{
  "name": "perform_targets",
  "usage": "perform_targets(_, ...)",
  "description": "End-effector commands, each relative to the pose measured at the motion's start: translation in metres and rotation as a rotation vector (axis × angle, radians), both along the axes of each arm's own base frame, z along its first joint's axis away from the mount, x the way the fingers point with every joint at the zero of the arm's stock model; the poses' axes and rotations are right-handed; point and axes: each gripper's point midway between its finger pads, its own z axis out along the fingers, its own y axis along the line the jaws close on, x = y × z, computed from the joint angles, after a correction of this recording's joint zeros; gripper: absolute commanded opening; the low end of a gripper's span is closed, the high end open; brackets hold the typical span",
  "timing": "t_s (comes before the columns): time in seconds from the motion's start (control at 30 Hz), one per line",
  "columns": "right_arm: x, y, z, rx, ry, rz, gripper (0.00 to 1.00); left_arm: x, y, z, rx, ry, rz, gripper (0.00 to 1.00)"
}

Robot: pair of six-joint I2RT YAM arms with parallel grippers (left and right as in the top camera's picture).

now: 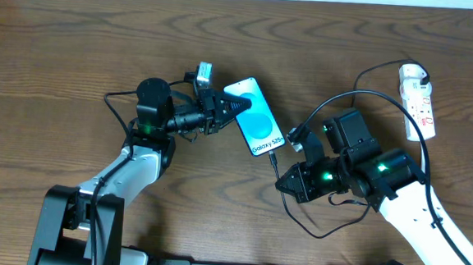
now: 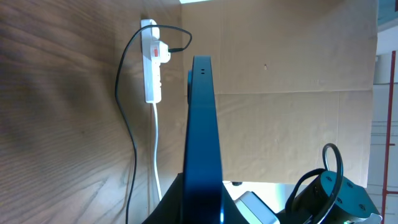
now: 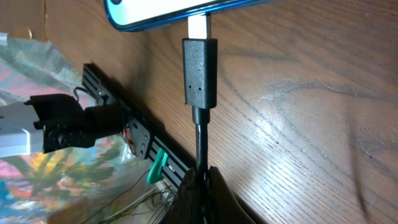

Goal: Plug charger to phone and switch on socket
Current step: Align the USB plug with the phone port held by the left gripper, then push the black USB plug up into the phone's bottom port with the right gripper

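The phone [image 1: 255,117] is held tilted above the table, blue screen up, and my left gripper [image 1: 231,107] is shut on its left edge. In the left wrist view the phone [image 2: 202,143] stands edge-on between the jaws. My right gripper [image 1: 285,178] is shut on the charger cable [image 3: 201,140] just behind its black connector [image 3: 199,73]. The connector's metal tip sits at the phone's [image 3: 168,12] bottom port. The charger [image 1: 273,161] runs in a loop back to its white plug head in the socket [image 1: 418,100], a white power strip at the far right. The socket [image 2: 152,61] also shows ahead of the left wrist.
The black cable [image 1: 362,95] passes under the right arm, and a loop lies on the table near the front edge [image 1: 317,229]. A black rail with a green clip [image 3: 157,165] runs along the table's front. Brown cardboard [image 2: 298,93] stands at the table's right side.
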Motion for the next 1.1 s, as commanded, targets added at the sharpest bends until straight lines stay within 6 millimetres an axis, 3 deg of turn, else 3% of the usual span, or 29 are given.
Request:
perform_targets(0.0,-0.004,0.004,0.005,0.031,0.016,0.009,0.01,-0.001,-0.001,0.009,-0.01,-0.025,-0.022,0.08)
perform_targets(0.4,0.005,0.003,0.004,0.017,-0.03,-0.003,0.01,-0.003,-0.002,0.01,-0.009,-0.041,-0.033,0.07)
perform_targets(0.6,0.026,-0.013,-0.009,-0.109,-0.122,-0.074,0.01,-0.021,-0.007,0.034,-0.041,-0.206,-0.152,0.07)
perform_targets(1.07,0.041,0.006,0.01,0.003,-0.203,-0.055,0.01,-0.028,-0.011,0.035,-0.038,-0.246,-0.189,0.07)
